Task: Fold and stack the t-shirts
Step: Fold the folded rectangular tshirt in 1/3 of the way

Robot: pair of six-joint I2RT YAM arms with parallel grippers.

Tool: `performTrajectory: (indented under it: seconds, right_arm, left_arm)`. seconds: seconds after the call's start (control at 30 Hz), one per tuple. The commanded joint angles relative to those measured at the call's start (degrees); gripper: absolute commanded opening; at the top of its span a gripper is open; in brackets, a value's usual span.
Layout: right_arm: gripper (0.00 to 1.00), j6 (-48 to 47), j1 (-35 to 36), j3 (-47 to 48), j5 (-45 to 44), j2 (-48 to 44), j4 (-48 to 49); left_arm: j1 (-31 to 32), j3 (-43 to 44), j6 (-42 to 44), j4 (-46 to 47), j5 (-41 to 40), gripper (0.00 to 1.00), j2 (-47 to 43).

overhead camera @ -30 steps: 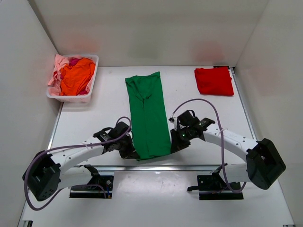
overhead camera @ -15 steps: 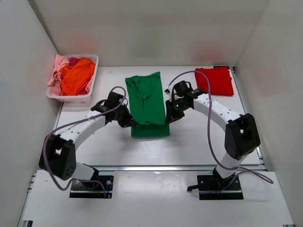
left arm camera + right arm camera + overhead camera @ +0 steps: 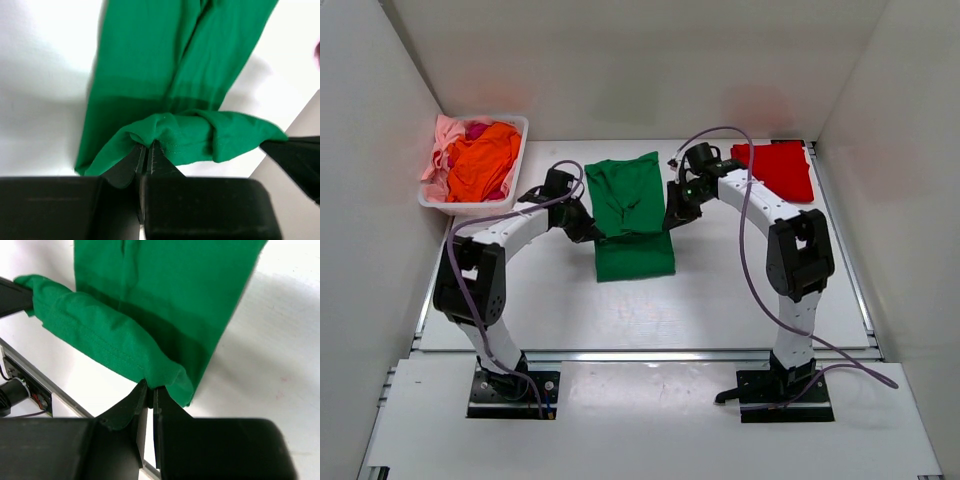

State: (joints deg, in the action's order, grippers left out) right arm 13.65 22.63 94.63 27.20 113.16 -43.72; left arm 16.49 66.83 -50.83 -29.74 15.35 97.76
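As L pincer (image 3: 146,146) & R pincer (image 3: 150,388) each pinch its lifted hem, green t-shirt (image 3: 634,255) half-folded, lower edge doubled back.

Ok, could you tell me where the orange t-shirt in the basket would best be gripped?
Probably pinch the orange t-shirt at its bunched top folds, coming straight down: it lies heaped uppermost, and the walls of the white basket block sideways approaches.

- A robot lab test cell: plain white walls (image 3: 620,60) box in a white tabletop (image 3: 530,300)
- Two cabled robot arms (image 3: 798,260) on black base plates (image 3: 510,392), bottom of frame
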Motion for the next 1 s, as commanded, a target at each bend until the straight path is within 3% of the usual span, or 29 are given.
performTrajectory:
  seconds: [0.0,0.23,0.27,0.4,0.57,0.7,0.87,0.97]
  right_arm:
    - [0.00,0.59,-1.18,3.45,0.75,1.97,0.57]
    - [0.00,1.99,-2.85,13.11,1.71,10.05,1.88]
    - [0.02,1.99,-3.21,14.08,1.98,11.02,1.98]
    - [0.35,2.88,-3.30,16.82,1.89,14.45,3.29]
    - [0.48,3.58,-5.40,20.59,2.77,15.07,7.07]
    - [0.63,3.23,-6.81,22.53,1.10,14.28,6.81]
    - [0.70,2.26,-8.57,12.98,-0.74,6.74,5.23]
    - [0.69,1.99,-8.22,3.76,-2.76,0.95,6.28]
  left_arm:
    - [-1.81,3.22,1.34,0.99,-1.12,0.09,2.08]
    - [-2.96,7.34,1.08,2.84,-0.76,0.13,7.97]
    - [-2.87,7.70,0.82,3.02,-1.20,0.17,9.28]
    - [-3.74,11.03,-0.32,5.47,-0.68,0.25,12.98]
    - [-5.06,13.25,-4.00,11.53,-0.77,0.32,13.52]
    - [-6.11,7.37,-8.49,20.66,-0.42,0.48,10.10]
    - [-7.09,1.12,-7.72,26.47,7.83,0.51,8.42]
    - [-7.09,-2.65,-6.14,23.76,8.47,0.51,5.53]
